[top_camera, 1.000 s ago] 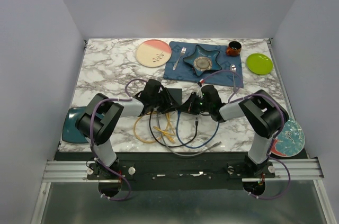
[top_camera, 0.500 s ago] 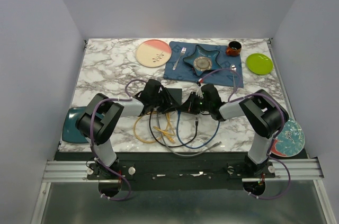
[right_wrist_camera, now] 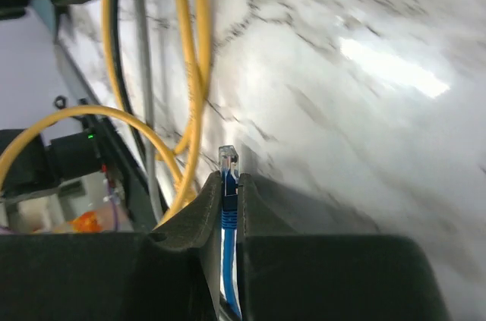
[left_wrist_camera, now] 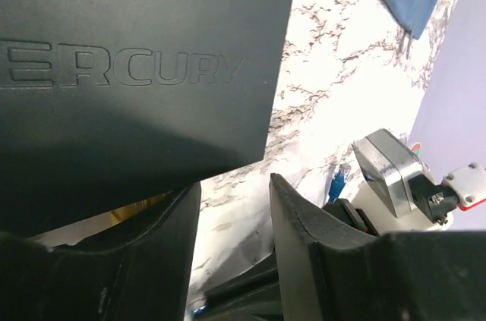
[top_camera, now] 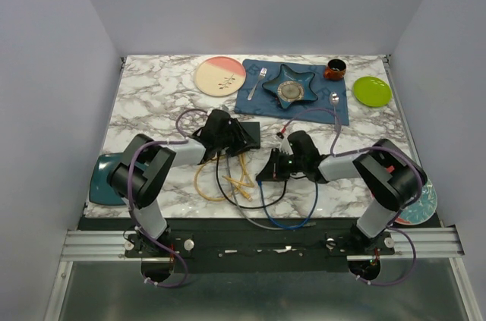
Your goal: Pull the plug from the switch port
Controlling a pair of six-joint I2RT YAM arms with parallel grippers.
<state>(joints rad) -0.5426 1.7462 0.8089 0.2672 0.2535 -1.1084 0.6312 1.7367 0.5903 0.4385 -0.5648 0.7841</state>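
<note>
The switch (top_camera: 250, 135) is a flat matte-black box at mid-table; in the left wrist view (left_wrist_camera: 137, 55) it shows embossed lettering. My left gripper (top_camera: 228, 136) rests at the switch's near edge, its jaws apart over bare marble (left_wrist_camera: 234, 184), and one finger touches the box's edge. My right gripper (top_camera: 269, 174) is shut on the blue cable's clear plug (right_wrist_camera: 228, 162), near side of the switch and apart from it. The plug sticks out past the fingertips, free of any socket. The blue cable (top_camera: 292, 224) loops toward the near edge.
Yellow cables (top_camera: 220, 184), a black one and a grey one lie tangled near the switch. A dark blue placemat (top_camera: 334, 108) holds a star dish (top_camera: 290, 84). A pink plate (top_camera: 220, 76), green plate (top_camera: 372, 91), cup (top_camera: 335, 70), teal plate (top_camera: 102, 180) and patterned plate (top_camera: 421, 199) lie around.
My right gripper has moved back toward the near edge with the blue plug, away from the switch. The blue cable's loop has shifted with it. The left gripper has edged slightly farther.
</note>
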